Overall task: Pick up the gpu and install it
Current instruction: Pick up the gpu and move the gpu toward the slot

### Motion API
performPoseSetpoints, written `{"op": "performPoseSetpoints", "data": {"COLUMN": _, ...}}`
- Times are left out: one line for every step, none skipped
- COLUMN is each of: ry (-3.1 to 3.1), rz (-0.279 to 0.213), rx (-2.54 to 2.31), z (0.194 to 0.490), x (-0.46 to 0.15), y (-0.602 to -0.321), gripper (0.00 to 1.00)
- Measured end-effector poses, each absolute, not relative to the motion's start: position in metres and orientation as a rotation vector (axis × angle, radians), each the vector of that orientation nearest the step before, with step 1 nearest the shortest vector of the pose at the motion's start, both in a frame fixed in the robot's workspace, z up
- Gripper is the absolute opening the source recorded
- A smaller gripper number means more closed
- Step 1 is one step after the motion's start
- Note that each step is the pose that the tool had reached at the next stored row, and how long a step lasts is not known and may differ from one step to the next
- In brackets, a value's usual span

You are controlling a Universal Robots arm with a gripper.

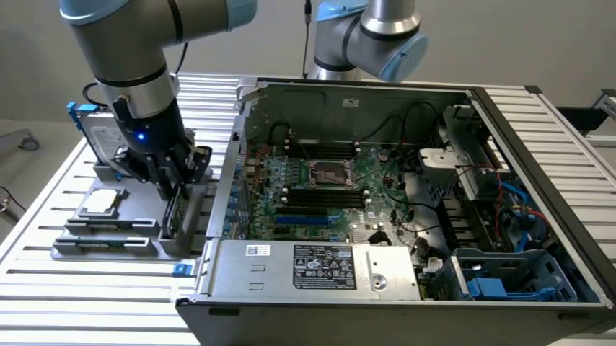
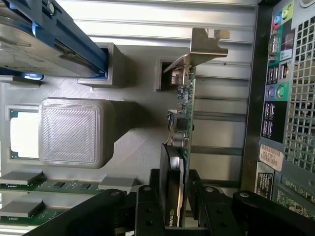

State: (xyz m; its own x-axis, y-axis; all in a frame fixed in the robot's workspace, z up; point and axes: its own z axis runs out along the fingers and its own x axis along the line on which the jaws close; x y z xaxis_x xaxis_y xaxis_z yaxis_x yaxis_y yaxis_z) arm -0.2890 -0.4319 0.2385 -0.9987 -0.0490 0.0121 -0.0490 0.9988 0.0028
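Observation:
The gpu point(image 2: 183, 113) stands on edge in a slot of the grey holder point(image 2: 133, 123), its silver end bracket point(image 2: 206, 46) at one end and its black cooler point(image 2: 170, 182) at the other. My gripper point(image 2: 173, 199) is open and straddles the cooler end. One of its black fingers point(image 2: 146, 206) stands on each side of the card, and a thin gap shows on each side. In the exterior view the gripper point(image 1: 172, 189) reaches down onto the gpu point(image 1: 172, 216) at the left of the open computer case point(image 1: 385, 94).
The holder point(image 1: 106, 241) also carries a silver hard drive in a blue frame point(image 1: 97, 130), a square processor point(image 1: 104, 202) and memory sticks point(image 1: 101, 225). The motherboard point(image 1: 318, 187) lies in the case, with a power supply point(image 1: 318, 267) in front. A second arm point(image 1: 371, 36) stands behind the case.

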Motion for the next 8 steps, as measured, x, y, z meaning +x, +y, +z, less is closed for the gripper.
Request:
{"op": "performPoseSetpoints", "data": {"ry": -3.128, "rz": -0.004, "rx": 0.077, "z": 0.2384, "x": -0.2890, "y": -0.4319, "gripper": 0.36}}
{"op": "performPoseSetpoints", "data": {"ry": -3.128, "rz": -0.004, "rx": 0.077, "z": 0.2383, "x": -0.2890, "y": -0.4318, "gripper": 0.36}}
{"op": "performPoseSetpoints", "data": {"ry": -3.128, "rz": -0.004, "rx": 0.077, "z": 0.2383, "x": -0.2890, "y": -0.4318, "gripper": 0.34}}
{"op": "performPoseSetpoints", "data": {"ry": -3.128, "rz": -0.004, "rx": 0.077, "z": 0.2383, "x": -0.2890, "y": -0.4318, "gripper": 0.28}}
{"op": "performPoseSetpoints", "data": {"ry": -3.128, "rz": -0.004, "rx": 0.077, "z": 0.2383, "x": -0.2890, "y": -0.4318, "gripper": 0.28}}
{"op": "performPoseSetpoints", "data": {"ry": -3.128, "rz": -0.004, "rx": 0.077, "z": 0.2383, "x": -0.2890, "y": -0.4318, "gripper": 0.27}}
{"op": "performPoseSetpoints", "data": {"ry": -3.128, "rz": -0.004, "rx": 0.077, "z": 0.2383, "x": -0.2890, "y": -0.4318, "gripper": 0.27}}
{"op": "performPoseSetpoints", "data": {"ry": -3.128, "rz": -0.004, "rx": 0.077, "z": 0.2383, "x": -0.2890, "y": -0.4318, "gripper": 0.27}}
